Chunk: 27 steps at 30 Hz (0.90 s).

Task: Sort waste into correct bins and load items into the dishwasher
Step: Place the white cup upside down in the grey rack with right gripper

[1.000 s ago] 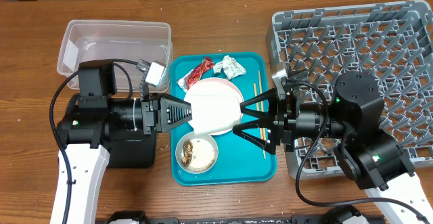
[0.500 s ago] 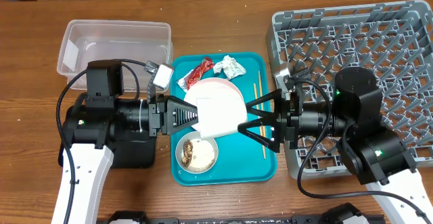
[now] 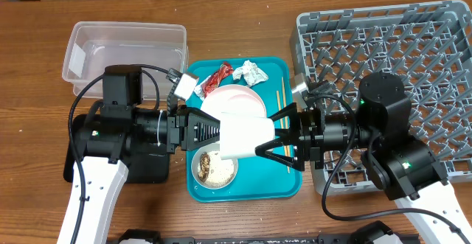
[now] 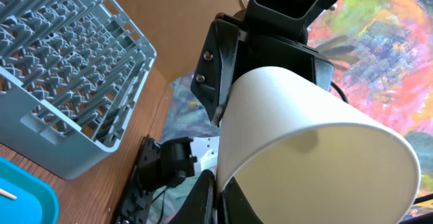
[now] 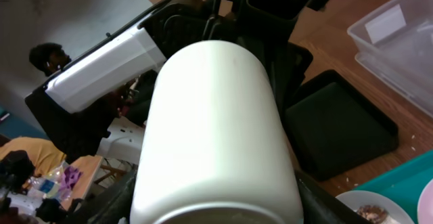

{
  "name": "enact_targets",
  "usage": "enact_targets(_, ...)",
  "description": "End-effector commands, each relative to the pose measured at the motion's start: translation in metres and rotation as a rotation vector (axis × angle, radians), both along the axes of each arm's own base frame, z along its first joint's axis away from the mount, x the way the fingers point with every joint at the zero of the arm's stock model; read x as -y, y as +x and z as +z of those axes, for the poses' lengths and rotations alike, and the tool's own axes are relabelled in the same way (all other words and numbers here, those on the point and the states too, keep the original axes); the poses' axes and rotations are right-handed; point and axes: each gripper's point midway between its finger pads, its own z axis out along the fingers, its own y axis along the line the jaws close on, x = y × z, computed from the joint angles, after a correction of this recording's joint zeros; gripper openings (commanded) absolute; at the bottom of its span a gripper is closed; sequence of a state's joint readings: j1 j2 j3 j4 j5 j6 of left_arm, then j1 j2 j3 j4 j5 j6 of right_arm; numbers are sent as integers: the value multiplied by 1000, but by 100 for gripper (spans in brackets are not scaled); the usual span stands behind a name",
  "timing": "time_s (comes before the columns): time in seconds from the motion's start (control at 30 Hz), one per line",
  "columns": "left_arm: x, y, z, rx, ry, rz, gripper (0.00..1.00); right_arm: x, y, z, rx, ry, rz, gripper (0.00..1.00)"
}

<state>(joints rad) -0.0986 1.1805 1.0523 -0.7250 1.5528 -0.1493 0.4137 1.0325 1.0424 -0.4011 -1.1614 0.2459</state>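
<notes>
A small white cup hangs on its side above the teal tray. My left gripper is shut on its rim, one finger inside and one outside. My right gripper is open, its fingers flanking the cup's closed end. On the tray lie the pink-white plate, a white bowl with food scraps, the red wrapper, the white tissue and the chopsticks. Only one bowl shows. The grey dish rack is at the right.
The clear tub stands at the back left. The black tray lies in front of it, mostly under my left arm. The rack's corner is near the right arm's wrist.
The left gripper has carried the cup rightward over the tray. The right gripper has barely moved, and its open fingers now sit around the cup.
</notes>
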Motion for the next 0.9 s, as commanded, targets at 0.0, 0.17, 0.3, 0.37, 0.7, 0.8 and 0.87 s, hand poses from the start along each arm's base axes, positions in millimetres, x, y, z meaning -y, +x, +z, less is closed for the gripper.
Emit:
enact_targets(0.0,0,-2,4,36,-9,-7,4,-1,-5,6,21,13,25,57)
enact_targets(0.17,0,7,-6,-8,50,46,75,12,9,9,30,-21,-147,55)
enact_targets(0.3,-2,22,-25,-42,155,140,88,56,40,-10,-80,-124,-482,55)
enact_targets(0.37,-3,25,-29,-43,181,163,88,91,55,-30,-152,-207,-690,55)
enact_targets(0.7,-14,25,-31,23,297,302,82,261,35,-158,-722,-741,-1385,53)
enact_targets(0.8,-21,28,-33,40,352,378,81,258,35,-174,-803,-795,-1337,54)
enact_targets(0.87,-25,28,-32,52,377,413,80,253,38,-184,-837,-835,-1294,54)
